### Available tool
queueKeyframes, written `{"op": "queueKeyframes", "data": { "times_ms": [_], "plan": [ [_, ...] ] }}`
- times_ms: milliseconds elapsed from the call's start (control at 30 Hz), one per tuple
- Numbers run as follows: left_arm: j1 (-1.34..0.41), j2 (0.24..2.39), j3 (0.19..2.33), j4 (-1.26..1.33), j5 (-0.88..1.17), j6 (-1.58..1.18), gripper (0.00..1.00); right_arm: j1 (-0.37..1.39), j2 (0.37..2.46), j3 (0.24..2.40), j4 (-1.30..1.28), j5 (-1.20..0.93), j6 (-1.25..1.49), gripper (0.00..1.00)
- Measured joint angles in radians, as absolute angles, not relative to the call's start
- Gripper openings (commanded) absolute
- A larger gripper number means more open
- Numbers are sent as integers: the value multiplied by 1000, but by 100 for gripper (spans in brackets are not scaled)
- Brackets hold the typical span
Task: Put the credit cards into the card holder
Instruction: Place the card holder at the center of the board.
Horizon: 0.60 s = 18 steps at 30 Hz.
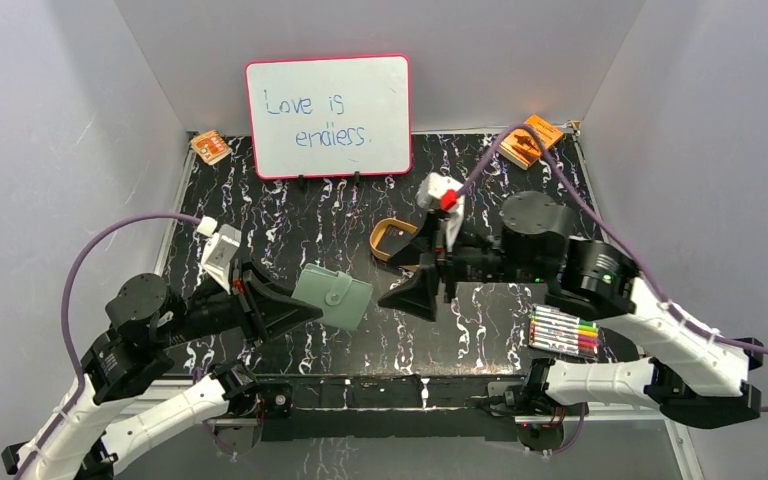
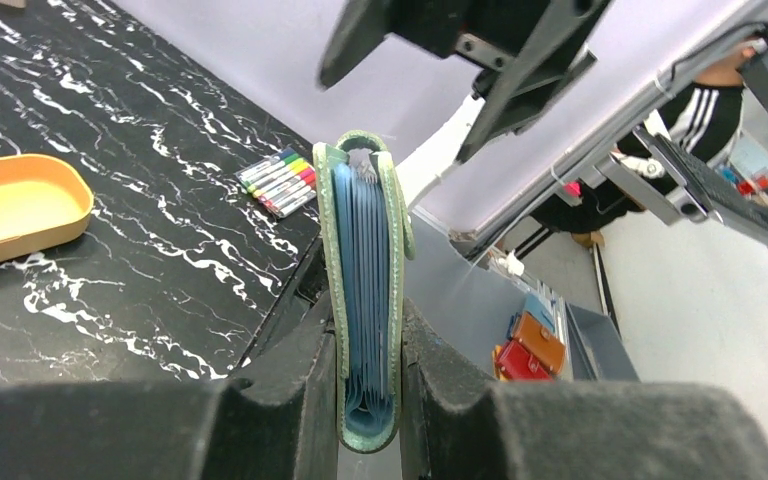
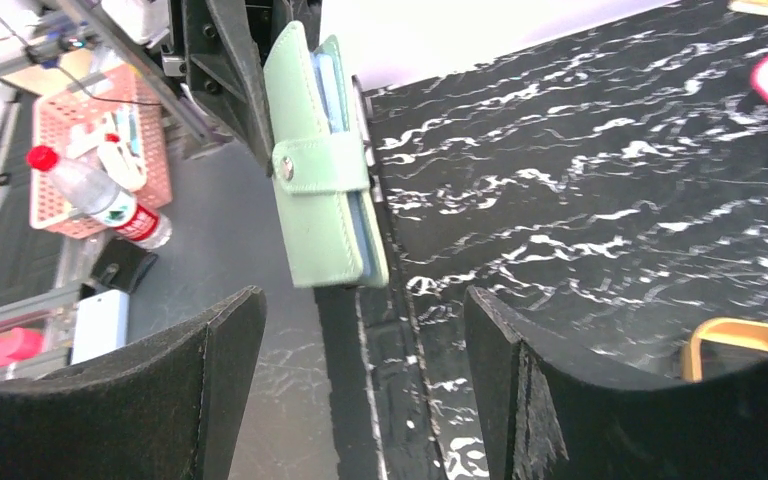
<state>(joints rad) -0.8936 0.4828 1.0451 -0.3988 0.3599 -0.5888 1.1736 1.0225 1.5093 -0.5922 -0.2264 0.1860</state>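
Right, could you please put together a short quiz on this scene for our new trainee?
1. True or false: the right gripper is clamped on the wallet.
2. The wallet's strap is: A snapped shut, B hanging loose, C torn off.
3. Which gripper holds the wallet?
Key: 1 false, its jaws stand open and apart from the wallet; 2 A; 3 the left gripper, pinching it on edge.
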Motion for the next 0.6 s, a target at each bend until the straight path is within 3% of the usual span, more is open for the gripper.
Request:
{"op": "queueKeyframes", "data": {
  "times_ms": [367,600],
  "plan": [
    [-894,566,1103,-386,512,-477,0,1174,1087,1456,-407,-413,307,81],
    [-894,591,1143,-369,518,-431,0,1174,1080,1456,-416,-428,327,74]
  ]
}}
